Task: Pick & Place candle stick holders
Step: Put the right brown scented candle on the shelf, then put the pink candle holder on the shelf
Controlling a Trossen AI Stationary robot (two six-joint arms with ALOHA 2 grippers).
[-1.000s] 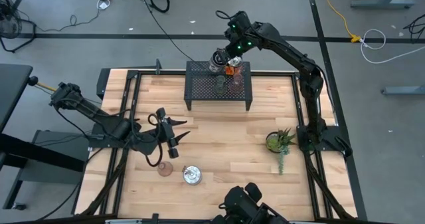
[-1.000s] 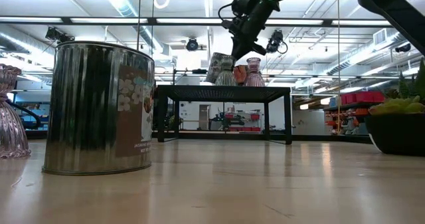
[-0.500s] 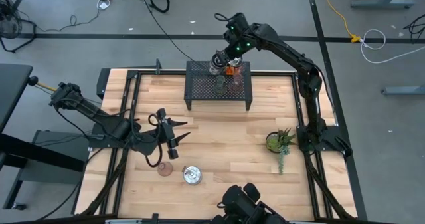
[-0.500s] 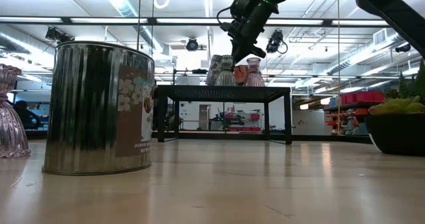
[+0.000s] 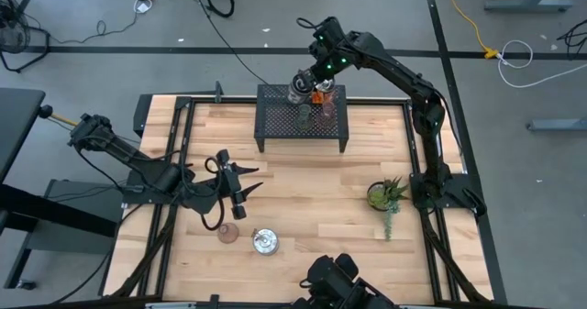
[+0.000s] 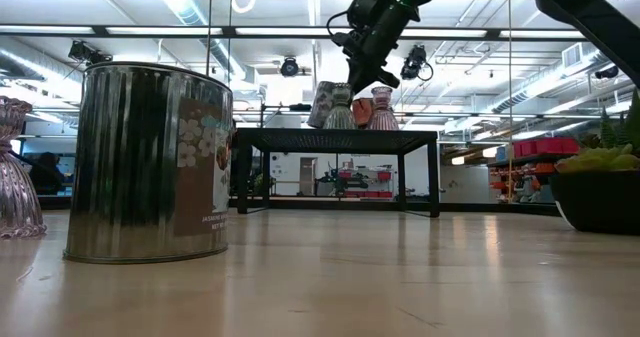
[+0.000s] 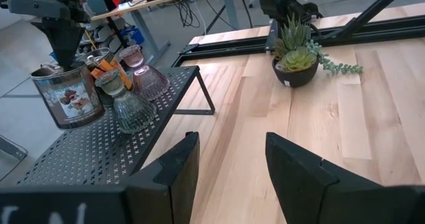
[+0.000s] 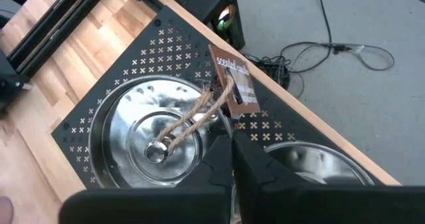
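A black perforated shelf [image 5: 303, 133] stands at the table's far middle. On it stand a pale green holder [image 5: 304, 117] and a pinkish holder [image 5: 326, 113], both also in the left wrist view [image 7: 129, 104] [image 7: 147, 78]. A silvery tin [image 5: 297, 87] with a twine loop and a brown tag [image 8: 236, 84] is at the shelf's far edge. It leans in the low view [image 6: 321, 104]. My right gripper [image 8: 231, 143] is shut right above it. My left gripper [image 5: 243, 192] is open and empty at the table's left. Another pinkish holder [image 5: 227, 232] stands near the front. My right gripper comes from above, pointing down, with its shut fingertips [image 8: 222, 144] at the edge of the tin's lid [image 8: 199, 154], beside the twine. The fingers hide the spot itself. I cannot tell whether they only touch the lid or pinch something there.
A second silvery tin [image 5: 265, 242] stands on the table near the front, large in the low view [image 6: 150, 162]. A green potted plant [image 5: 385, 196] sits at the right. Another round silvery thing [image 8: 319, 163] and an orange object [image 5: 317, 95] are on the shelf beside the tin.
My right gripper has held still above the shelf, staying shut. The tin below it keeps leaning.
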